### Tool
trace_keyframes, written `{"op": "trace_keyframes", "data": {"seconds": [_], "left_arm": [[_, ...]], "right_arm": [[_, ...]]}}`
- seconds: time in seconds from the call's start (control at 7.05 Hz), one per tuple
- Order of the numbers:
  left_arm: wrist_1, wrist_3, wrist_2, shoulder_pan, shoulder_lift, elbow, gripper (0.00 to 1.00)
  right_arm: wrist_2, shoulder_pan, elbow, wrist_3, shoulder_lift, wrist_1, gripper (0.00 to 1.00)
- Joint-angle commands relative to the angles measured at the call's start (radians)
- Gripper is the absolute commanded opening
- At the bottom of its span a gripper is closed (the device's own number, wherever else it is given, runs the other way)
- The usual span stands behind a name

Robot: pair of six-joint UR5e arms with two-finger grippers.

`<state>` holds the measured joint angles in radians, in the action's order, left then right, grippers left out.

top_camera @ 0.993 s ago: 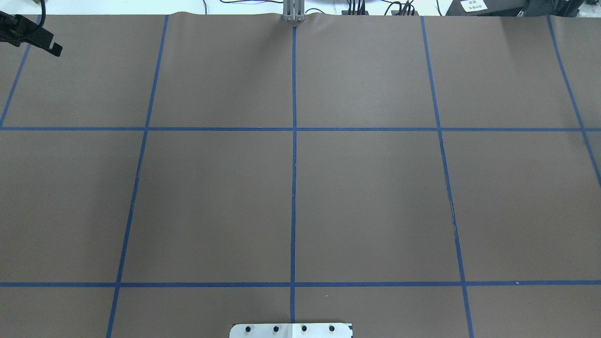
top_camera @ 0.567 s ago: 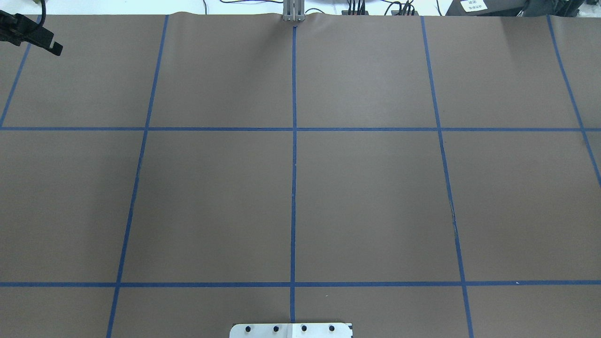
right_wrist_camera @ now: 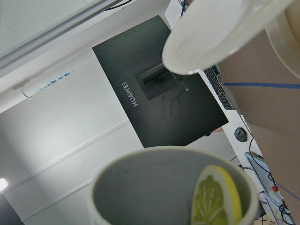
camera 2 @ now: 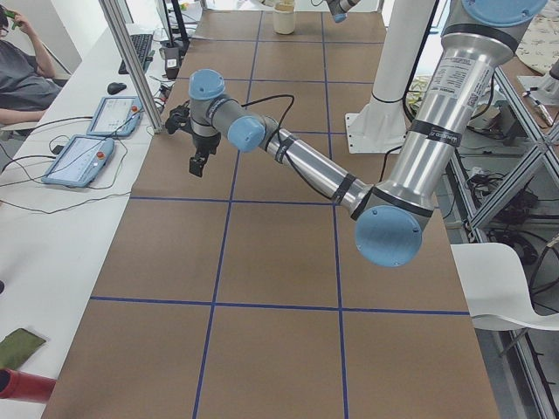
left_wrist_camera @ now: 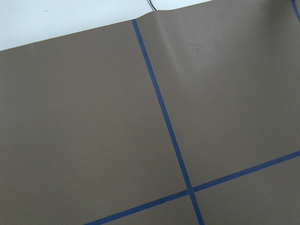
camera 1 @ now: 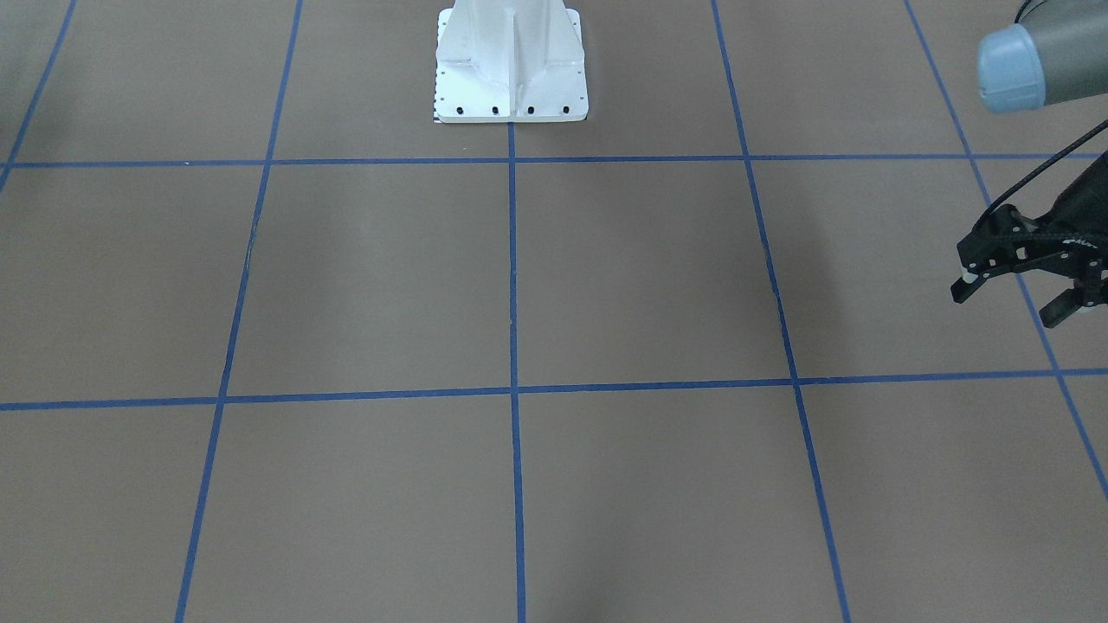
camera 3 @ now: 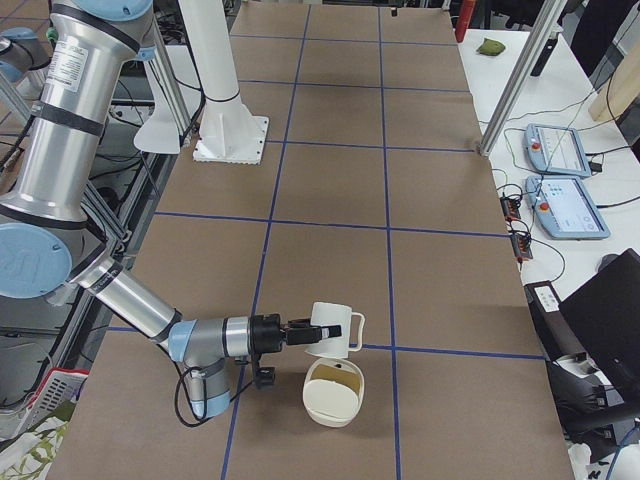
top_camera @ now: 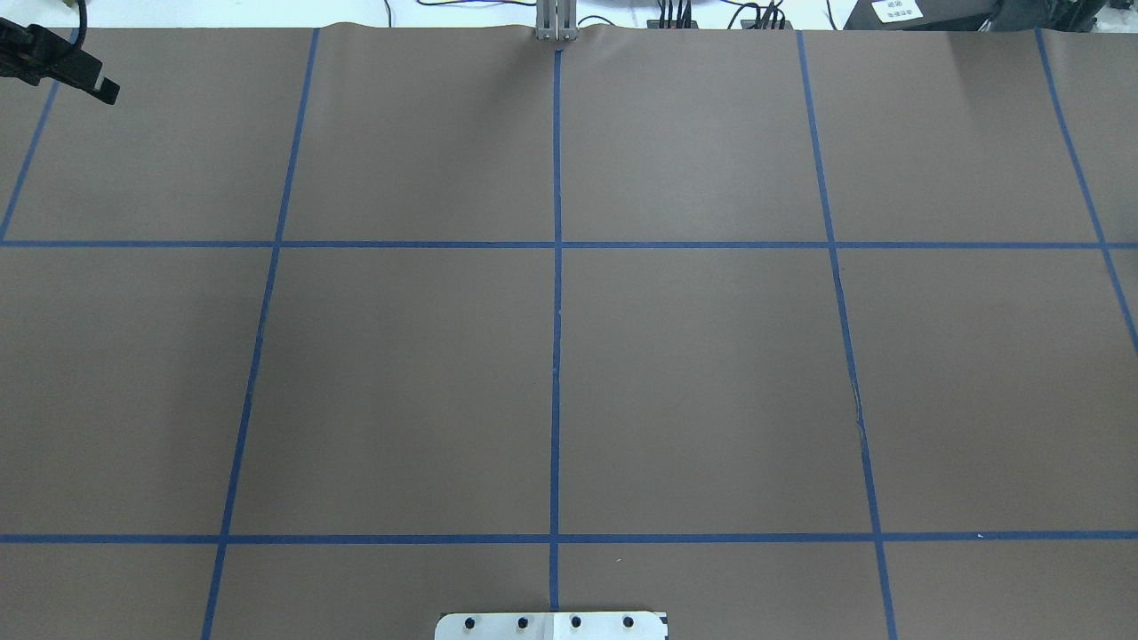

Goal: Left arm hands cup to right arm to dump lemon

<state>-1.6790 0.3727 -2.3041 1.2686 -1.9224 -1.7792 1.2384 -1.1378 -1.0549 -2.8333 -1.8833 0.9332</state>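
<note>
The white cup (camera 3: 330,330) hangs tipped on its side at the tip of my right gripper (camera 3: 298,333), above the table near its right end. That gripper is closed on the cup. The right wrist view looks into the cup's grey inside (right_wrist_camera: 154,187), where a lemon slice (right_wrist_camera: 215,199) lies. A cream container (camera 3: 333,397) lies just under the cup; it also shows in the right wrist view (right_wrist_camera: 215,37). My left gripper (camera 1: 1013,298) is open and empty, above the table's far left corner (top_camera: 89,80), far from the cup.
The white robot base (camera 1: 511,69) stands at the table's near middle edge. The brown table (top_camera: 711,356) carries a blue tape grid. Two tablets (camera 3: 565,180) and a metal post (camera 3: 520,80) are along the far side. A person (camera 2: 26,70) sits beyond it.
My left gripper has barely moved. Nothing else in the overhead view has changed.
</note>
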Motion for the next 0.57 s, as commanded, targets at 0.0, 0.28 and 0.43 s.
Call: {"op": "trace_keyframes", "data": {"seconds": [0.0, 0.28, 0.43], "left_arm": [[-0.001, 0.000, 0.000, 0.000, 0.000, -0.002, 1.00], [0.001, 0.000, 0.000, 0.000, 0.002, -0.005, 1.00], [-0.001, 0.000, 0.000, 0.000, 0.002, -0.005, 1.00]], "right_arm": [[0.000, -0.005, 0.003, -0.082, 0.003, -0.001, 0.24], [0.000, -0.011, 0.006, -0.129, 0.003, 0.001, 0.26], [0.000, -0.020, 0.006, -0.177, 0.001, 0.001, 0.26]]}}
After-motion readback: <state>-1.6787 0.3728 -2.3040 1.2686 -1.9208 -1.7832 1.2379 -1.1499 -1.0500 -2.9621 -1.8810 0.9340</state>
